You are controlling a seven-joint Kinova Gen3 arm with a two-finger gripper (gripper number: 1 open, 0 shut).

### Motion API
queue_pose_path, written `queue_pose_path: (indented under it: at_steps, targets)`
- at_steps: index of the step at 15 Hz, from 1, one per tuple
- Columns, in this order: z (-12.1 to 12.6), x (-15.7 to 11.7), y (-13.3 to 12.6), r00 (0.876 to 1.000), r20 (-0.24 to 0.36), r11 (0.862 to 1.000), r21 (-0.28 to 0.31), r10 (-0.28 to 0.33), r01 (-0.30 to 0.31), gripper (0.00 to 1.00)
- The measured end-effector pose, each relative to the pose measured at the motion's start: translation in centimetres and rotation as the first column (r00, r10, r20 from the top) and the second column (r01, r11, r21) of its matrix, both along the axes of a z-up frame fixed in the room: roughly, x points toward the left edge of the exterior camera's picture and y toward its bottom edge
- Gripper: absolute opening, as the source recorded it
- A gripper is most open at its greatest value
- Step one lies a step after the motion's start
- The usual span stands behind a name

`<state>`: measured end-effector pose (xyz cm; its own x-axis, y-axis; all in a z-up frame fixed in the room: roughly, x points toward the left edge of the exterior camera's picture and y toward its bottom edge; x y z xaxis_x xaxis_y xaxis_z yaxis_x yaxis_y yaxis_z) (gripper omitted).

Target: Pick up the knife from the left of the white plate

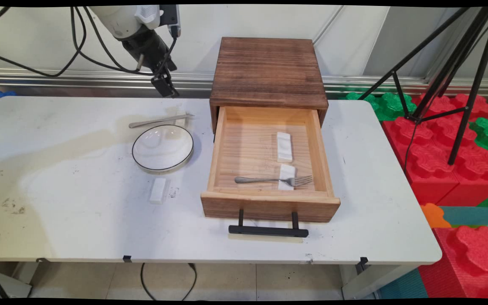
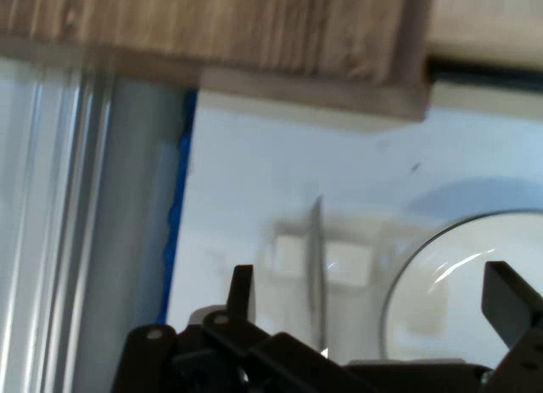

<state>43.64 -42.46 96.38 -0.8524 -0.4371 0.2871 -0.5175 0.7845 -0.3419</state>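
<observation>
White surface [image 1: 79, 220] carries a wooden drawer box [image 1: 268, 72], its drawer [image 1: 269, 169] pulled open. Inside lie a fork [image 1: 273, 180] and two white rests [image 1: 284, 146]. Left of the box sit a black-rimmed plate [image 1: 162, 148], a knife [image 1: 159, 121] and another rest [image 1: 158, 190]. Above the knife hangs the black pincer [image 2: 373, 312], spread wide and empty.

A thin silver metal knife [image 1: 161, 120] [image 2: 316, 274] lies flat on the white table near its far edge, just below the raised black gripper [image 1: 165, 87]. Its blade end rests on a small white rectangular cutlery rest [image 1: 180, 120] [image 2: 348, 261], and the handle points to the left. Just beside it, on the near side, stands a round white shallow plate with a thin dark rim [image 1: 162, 148] [image 2: 475, 274], upright and with nothing in it.
</observation>
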Motion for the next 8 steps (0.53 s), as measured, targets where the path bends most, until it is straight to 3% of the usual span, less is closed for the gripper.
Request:
queue_pose_path:
  at_steps: [8]
  targets:
    - [-3.7,3.5,-5.3,0.992,0.119,0.996,0.065,0.049,-0.057,1.0]
